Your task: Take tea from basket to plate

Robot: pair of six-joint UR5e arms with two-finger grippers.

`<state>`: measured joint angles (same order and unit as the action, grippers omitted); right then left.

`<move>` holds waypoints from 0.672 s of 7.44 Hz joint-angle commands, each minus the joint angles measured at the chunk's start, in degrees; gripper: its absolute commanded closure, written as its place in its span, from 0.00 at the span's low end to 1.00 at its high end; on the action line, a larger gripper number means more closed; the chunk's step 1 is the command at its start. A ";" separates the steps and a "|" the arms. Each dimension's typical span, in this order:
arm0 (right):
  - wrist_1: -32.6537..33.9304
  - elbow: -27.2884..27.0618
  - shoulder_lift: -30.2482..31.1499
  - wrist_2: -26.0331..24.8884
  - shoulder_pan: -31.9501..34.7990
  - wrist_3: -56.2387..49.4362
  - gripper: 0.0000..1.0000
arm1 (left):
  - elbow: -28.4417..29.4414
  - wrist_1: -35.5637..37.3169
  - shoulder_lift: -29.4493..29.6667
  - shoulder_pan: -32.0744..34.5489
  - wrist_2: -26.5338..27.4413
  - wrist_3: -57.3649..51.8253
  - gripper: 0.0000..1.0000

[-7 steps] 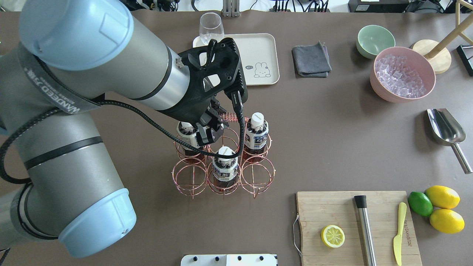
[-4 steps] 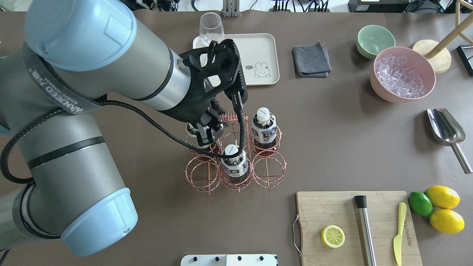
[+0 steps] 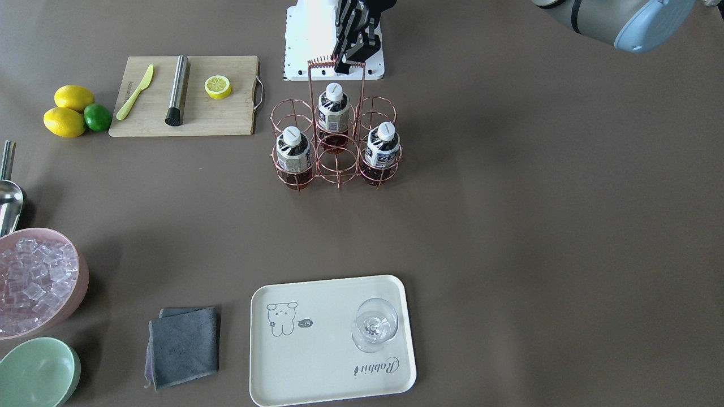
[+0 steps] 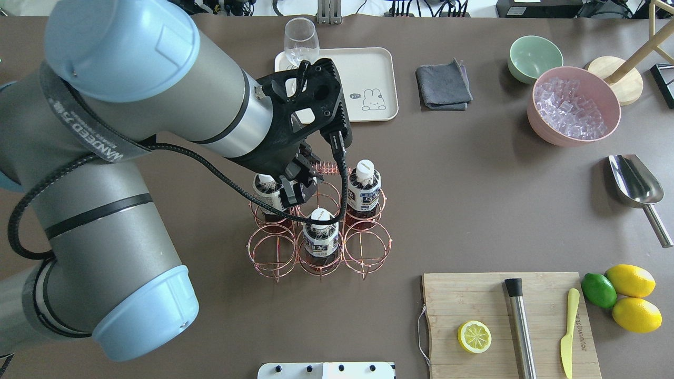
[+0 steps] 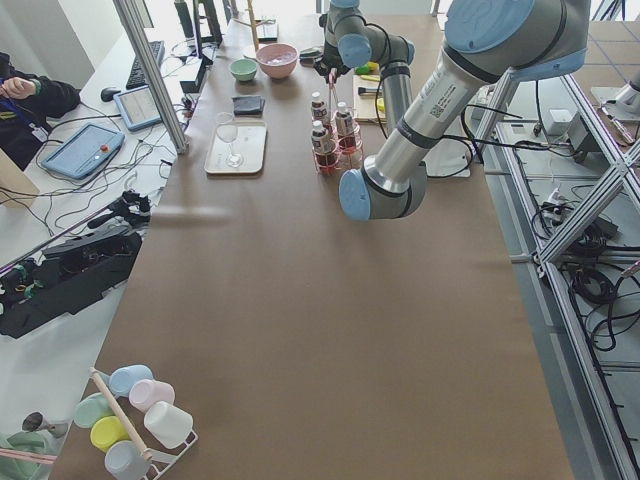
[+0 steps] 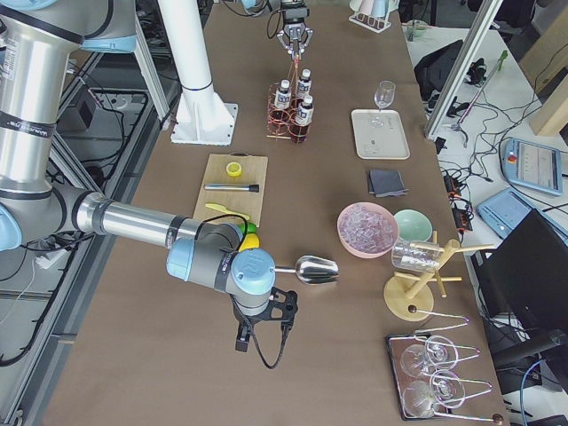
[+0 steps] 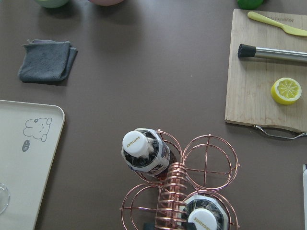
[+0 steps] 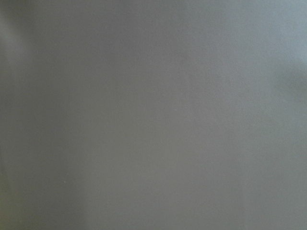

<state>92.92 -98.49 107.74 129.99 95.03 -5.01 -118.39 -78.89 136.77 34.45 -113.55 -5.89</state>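
Basket (image 4: 343,246) back toward view's left (handle (image 4: 326,168) seemingly in left gripper (image 4: 299,193))

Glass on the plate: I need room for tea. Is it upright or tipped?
Upright: the glass stands on its base near one short end of the plate.

"Rabbit" on the plate (image 3: 317,362) (tea (image 7: 144,153) cap: "SUNTORY").

Big table (image 5: 300,300) in a brown cover is hogging most of the room. Aluminium frame posts (image 5: 152,70) are standing along its sides, black cables (image 5: 590,285) are sprawling over the pale floor (image 5: 610,420), and a white side desk (image 5: 100,115) is sitting alongside. Bright, even light is falling everywhere, and the shadows are staying soft.
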 commanded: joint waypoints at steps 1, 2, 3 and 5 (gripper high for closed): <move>-0.02 0.05 -0.07 1.48 -0.02 0.09 0.00 | 0.18 -0.74 -1.06 0.00 -0.01 0.00 1.00; -0.02 0.05 -0.07 1.84 -0.02 0.09 0.00 | 0.09 -0.74 -1.06 0.09 -0.09 -0.09 1.00; 0.07 0.05 -0.07 2.46 -0.02 0.09 0.00 | -0.17 -0.74 -1.06 0.09 -0.09 0.00 1.00; 1.38 -4.40 -0.77 8.05 -2.02 5.05 0.01 | -0.35 -0.65 -0.98 0.17 -0.01 0.00 1.00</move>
<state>93.09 -99.16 107.47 133.51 94.91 -4.44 -118.59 -79.58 135.72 34.58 -113.63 -5.90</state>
